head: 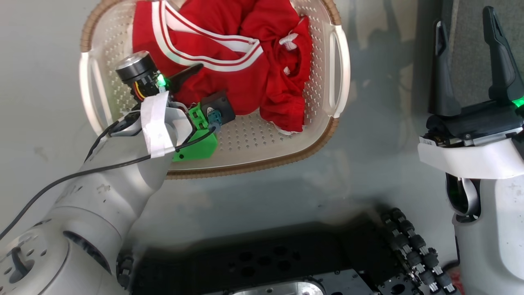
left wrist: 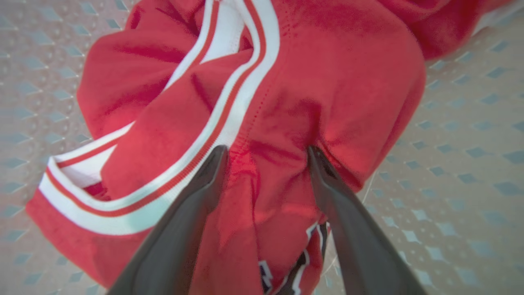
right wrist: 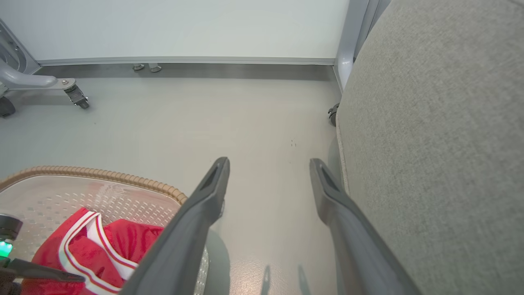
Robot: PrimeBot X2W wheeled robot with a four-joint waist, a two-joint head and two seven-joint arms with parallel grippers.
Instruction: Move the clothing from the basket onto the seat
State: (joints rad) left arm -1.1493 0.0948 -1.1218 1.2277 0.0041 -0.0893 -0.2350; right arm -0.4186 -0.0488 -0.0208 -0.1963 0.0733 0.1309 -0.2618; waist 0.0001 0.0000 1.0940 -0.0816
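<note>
Left wrist view: left gripper (left wrist: 266, 149), jaws released and spread wide, both tips just above the clothing (left wrist: 327, 82) with red cloth below and between them, nothing clamped. White-striped trim runs from 12 o'clock down to 8 o'clock, and dark lettering shows at 6 o'clock. The clothing lies on the perforated floor of the basket (left wrist: 470, 164), seen at 3 and 9 o'clock. Right wrist view: right gripper (right wrist: 268, 162), jaws released and empty, hanging over the grey floor (right wrist: 245, 114). The seat (right wrist: 442, 143), grey fabric, stands at 3 o'clock just beside the right-hand finger. The basket with its brown rim sits at 8 o'clock, red clothing inside it. A caster (right wrist: 75, 96) is at 10 o'clock and a pale wall (right wrist: 184, 28) at 12 o'clock. Head view: the basket is at 12 o'clock on the floor, the clothing heaped in its far half from 11 to 1 o'clock. The left arm (head: 106, 172) rises from 8 o'clock into the basket's near left part, one dark finger just above the red cloth. The right gripper is at 3 o'clock, fingers upright, well apart from the basket. The robot's dark base (head: 286, 262) is at 6 o'clock.
</note>
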